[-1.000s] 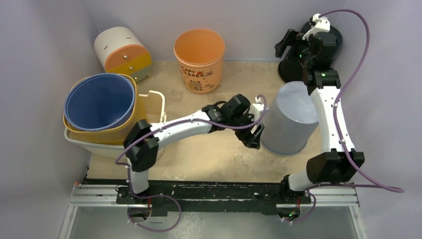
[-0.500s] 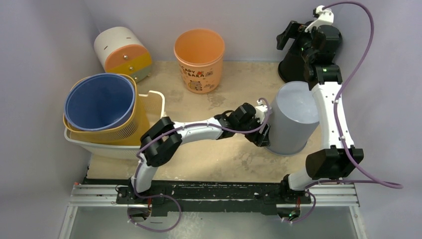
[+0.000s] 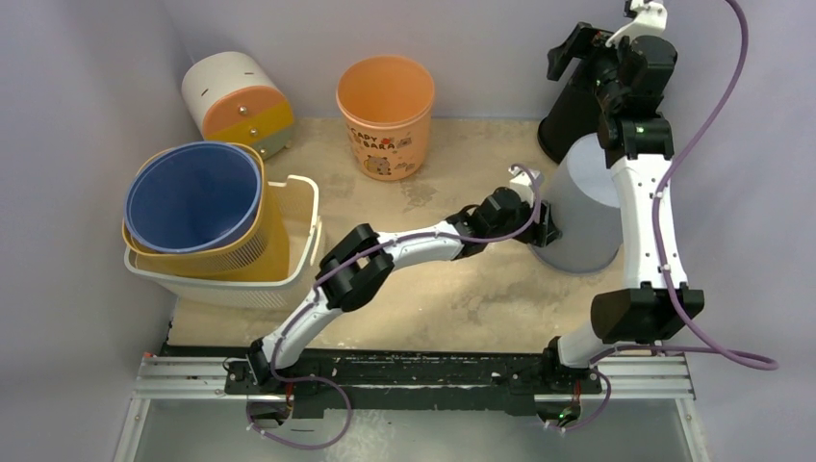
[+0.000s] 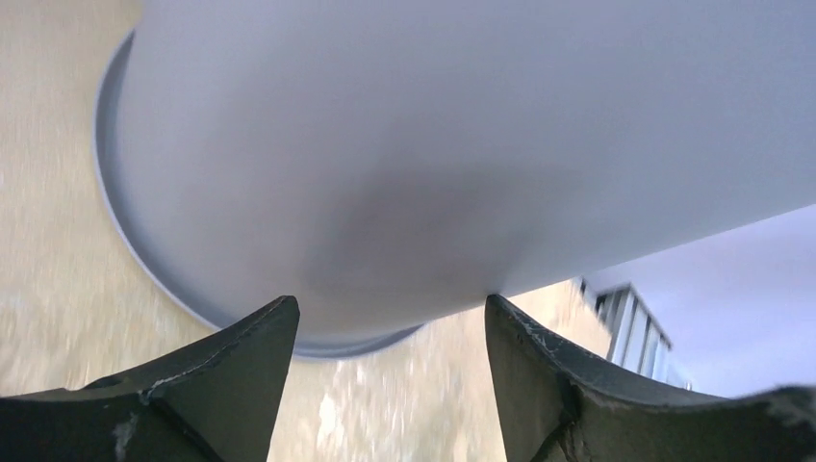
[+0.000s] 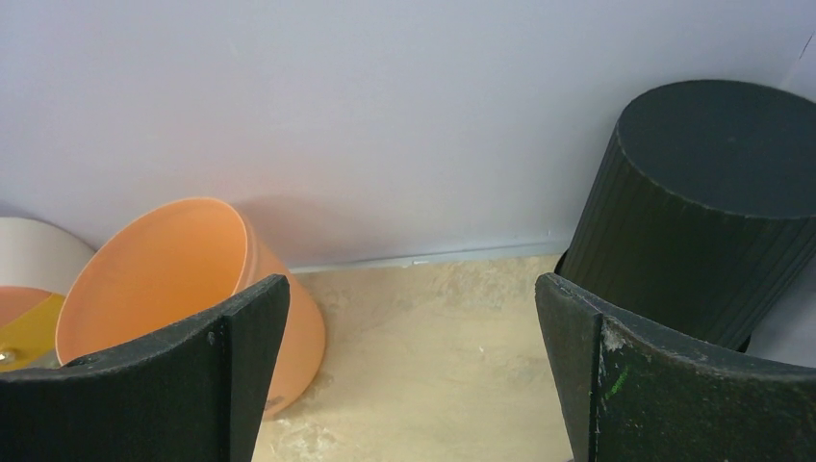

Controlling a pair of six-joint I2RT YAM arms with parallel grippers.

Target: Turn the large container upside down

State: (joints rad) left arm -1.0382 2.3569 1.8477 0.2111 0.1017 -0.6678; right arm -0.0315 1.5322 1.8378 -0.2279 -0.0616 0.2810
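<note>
- The grey bin (image 3: 577,192) is seen at the right of the table (image 3: 452,298), closed base up and rim down at the surface, so the turn is judged done or nearly so.
- The left gripper (image 4: 390,303) is set low against the bin's left side, jaws spread wide and clamped on nothing. The wall is too broad to be pinched, so a push or a steadying touch is judged to be meant. Whether the fingers touch it cannot be told.
- The right gripper (image 3: 577,43) is held high by the back wall, above the black bin (image 5: 712,192), jaws apart and empty, presumably kept out of the way.
</note>
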